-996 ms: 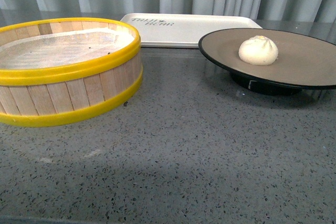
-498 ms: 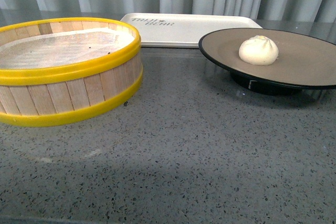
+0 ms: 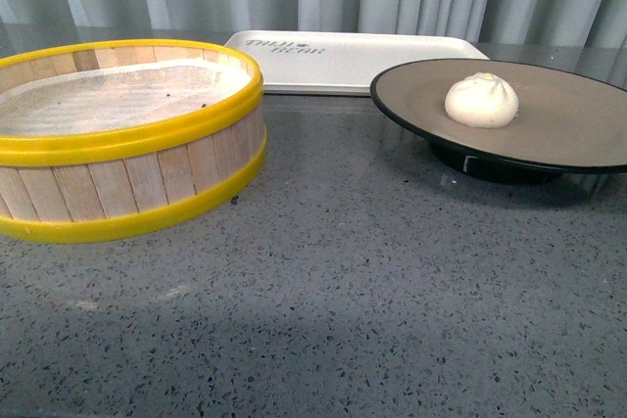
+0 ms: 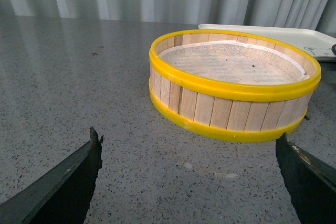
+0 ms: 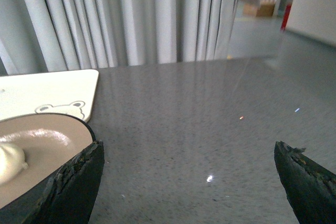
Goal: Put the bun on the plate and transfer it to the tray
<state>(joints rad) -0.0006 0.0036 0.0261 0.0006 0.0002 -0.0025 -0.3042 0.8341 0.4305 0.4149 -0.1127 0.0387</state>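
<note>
Front view shows the bun [image 3: 481,101] sitting pleats-up on the grey-brown inside of the plate [image 3: 578,129]. The plate stands on its black foot toward the right side of the speckled grey tabletop [image 3: 372,281]. Just behind it, along the far edge, the white tray [image 3: 362,58] lies flat with its lettering facing up. I cannot tell whether the plate's rim touches the tray. A yellow-rimmed wooden steamer basket [image 3: 127,183] fills the left side, lined in white. Neither arm shows from here. In the left wrist view the left gripper [image 4: 187,141] is spread wide, low over the tabletop and facing the basket. In the right wrist view the right gripper [image 5: 187,148] is likewise spread wide, with the plate's edge beside one finger.
</note>
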